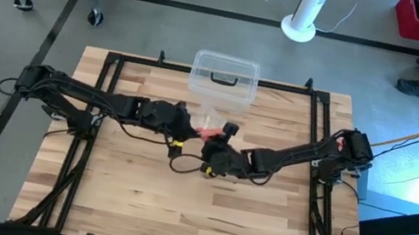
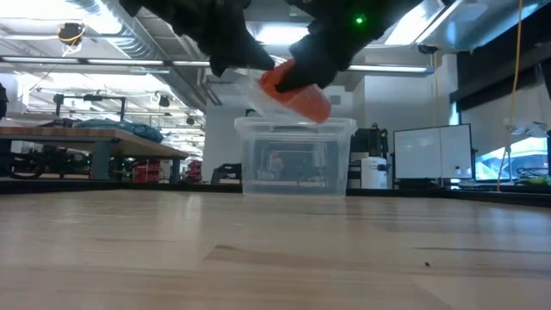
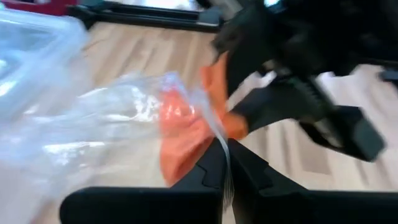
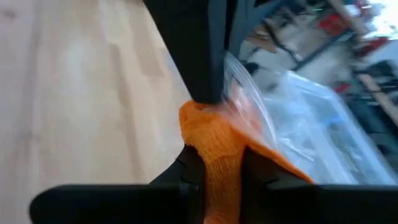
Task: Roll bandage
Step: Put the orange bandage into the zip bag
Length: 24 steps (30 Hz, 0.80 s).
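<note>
Held aloft at centre frame in the high view, above the pale wooden desk: bright orange soft fabric bandage, clamped in the right pincer. Left pincer pinched together on a thin clear plastic sleeve wrapped about the orange cloth. Just beyond, toward the top of the high view, a clear plastic box with a dark handle. Likely trouble: opposing pulls tearing the film, or dragging the cloth from the right grip. Could also snag fabric inside the sleeve.
</note>
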Each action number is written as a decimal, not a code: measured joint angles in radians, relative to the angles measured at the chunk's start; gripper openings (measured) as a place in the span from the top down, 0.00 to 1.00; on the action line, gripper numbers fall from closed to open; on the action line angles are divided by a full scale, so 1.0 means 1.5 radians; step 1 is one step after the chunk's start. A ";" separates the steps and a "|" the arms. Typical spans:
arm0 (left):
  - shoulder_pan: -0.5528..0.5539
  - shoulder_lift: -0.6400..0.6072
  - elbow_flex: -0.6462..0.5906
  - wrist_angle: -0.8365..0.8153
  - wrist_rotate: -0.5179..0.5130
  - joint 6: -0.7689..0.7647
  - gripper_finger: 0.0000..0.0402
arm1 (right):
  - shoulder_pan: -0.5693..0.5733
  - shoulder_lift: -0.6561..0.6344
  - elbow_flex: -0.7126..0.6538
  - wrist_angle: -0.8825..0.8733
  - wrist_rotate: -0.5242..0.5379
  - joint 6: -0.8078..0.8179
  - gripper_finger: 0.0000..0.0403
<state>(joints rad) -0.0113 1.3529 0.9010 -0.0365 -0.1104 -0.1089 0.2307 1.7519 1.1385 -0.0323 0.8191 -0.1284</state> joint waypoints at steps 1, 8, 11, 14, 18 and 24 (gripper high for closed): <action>0.000 0.000 0.001 -0.003 -0.016 -0.002 1.00 | 0.006 0.000 0.000 -0.010 0.026 -0.001 0.87; 0.001 -0.001 -0.002 0.043 0.041 -0.036 1.00 | -0.012 0.001 0.001 -0.064 0.060 0.017 0.87; -0.004 -0.001 -0.003 0.081 0.080 -0.045 1.00 | -0.027 0.002 0.001 -0.055 -0.056 0.020 0.87; -0.008 0.000 -0.004 0.089 0.087 -0.045 1.00 | -0.030 0.009 0.002 -0.044 -0.139 0.002 0.87; -0.008 0.005 -0.004 0.086 0.092 -0.045 1.00 | -0.030 0.018 0.002 -0.046 -0.248 -0.033 0.86; -0.002 0.010 -0.004 0.044 0.084 -0.030 1.00 | -0.030 0.025 0.002 -0.058 -0.264 0.096 0.74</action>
<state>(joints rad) -0.0146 1.3685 0.8957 0.0287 0.0149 -0.1535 0.1864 1.7889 1.1411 -0.1196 0.4224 0.0152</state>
